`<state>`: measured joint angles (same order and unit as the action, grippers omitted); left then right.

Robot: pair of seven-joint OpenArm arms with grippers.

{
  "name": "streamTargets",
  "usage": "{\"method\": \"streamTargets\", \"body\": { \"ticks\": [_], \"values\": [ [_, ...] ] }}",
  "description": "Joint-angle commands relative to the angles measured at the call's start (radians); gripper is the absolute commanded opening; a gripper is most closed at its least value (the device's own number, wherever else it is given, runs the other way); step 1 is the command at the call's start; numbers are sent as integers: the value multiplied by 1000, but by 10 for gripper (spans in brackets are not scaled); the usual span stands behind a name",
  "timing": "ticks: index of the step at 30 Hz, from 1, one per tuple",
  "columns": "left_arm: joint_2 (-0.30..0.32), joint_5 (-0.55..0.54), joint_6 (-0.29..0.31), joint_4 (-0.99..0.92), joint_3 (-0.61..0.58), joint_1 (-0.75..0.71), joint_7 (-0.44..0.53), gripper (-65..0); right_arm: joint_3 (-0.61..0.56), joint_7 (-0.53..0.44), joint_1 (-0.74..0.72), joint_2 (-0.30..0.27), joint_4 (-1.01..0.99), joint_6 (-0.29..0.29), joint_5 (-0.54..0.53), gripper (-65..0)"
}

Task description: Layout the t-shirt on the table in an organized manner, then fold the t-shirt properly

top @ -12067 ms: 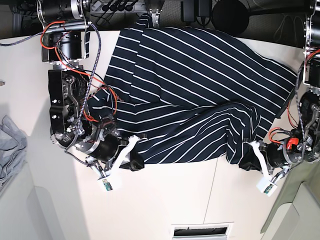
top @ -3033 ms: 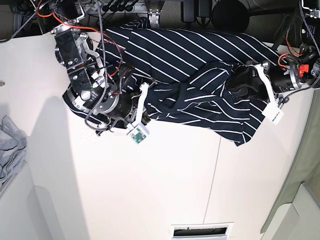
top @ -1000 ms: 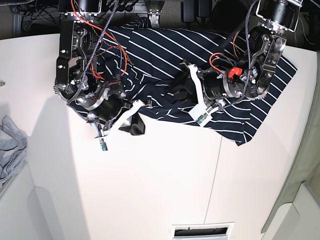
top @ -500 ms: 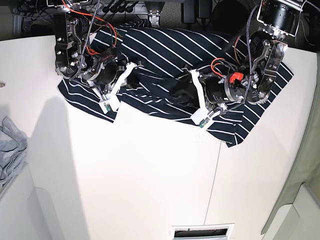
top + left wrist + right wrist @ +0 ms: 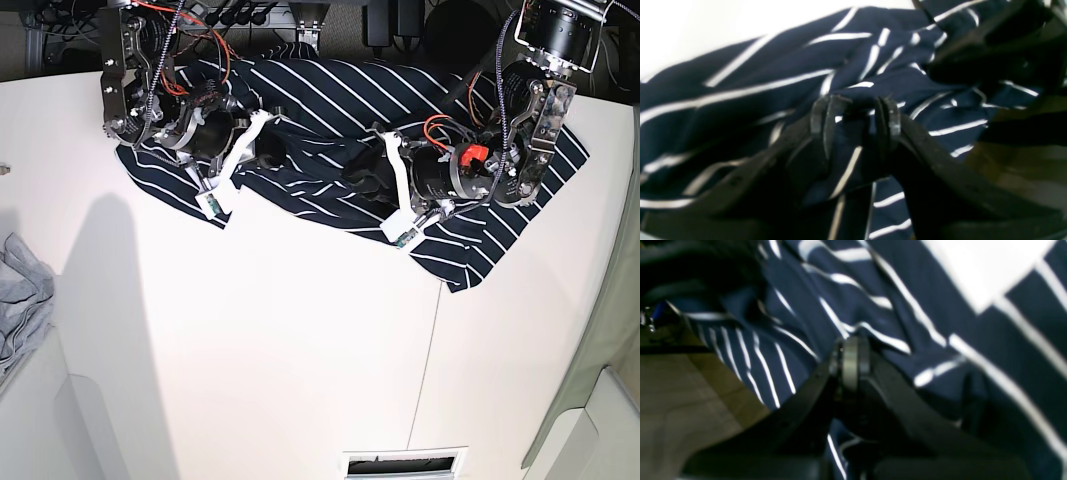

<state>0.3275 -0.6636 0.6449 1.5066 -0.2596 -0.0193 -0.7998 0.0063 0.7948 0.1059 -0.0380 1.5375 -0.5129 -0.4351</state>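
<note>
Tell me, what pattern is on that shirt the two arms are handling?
The t-shirt is dark navy with thin, widely spaced white stripes; the base view shows it best.

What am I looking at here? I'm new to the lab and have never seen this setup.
This is a robot with two arms working at a pale table. One picture looks down from above; the other two come from cameras mounted on each wrist, looking along the fingers. A dark striped t-shirt lies bunched at the table's far edge, and a grey garment sits at the side. The left gripper is partly open at the shirt, with no fold pinched between its fingers. The right gripper is shut with its tips against the shirt; whether it holds any cloth is hard to tell.
</note>
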Motion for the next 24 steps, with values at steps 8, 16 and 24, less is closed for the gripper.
{"method": "streamTargets", "body": {
  "ticks": [8,16,24],
  "values": [
    [5,-149,53,14,6,-32,-22,-442,42,-38,-150,24,29,-10,45,-650],
    [5,-179,53,14,6,-76,-22,-442,174,-32,-218,24,7,13,114,-650],
    [-6,-218,53,14,6,-80,-15,-442,323,-13,-100,21,7,15,113,-650]
  ]
}}
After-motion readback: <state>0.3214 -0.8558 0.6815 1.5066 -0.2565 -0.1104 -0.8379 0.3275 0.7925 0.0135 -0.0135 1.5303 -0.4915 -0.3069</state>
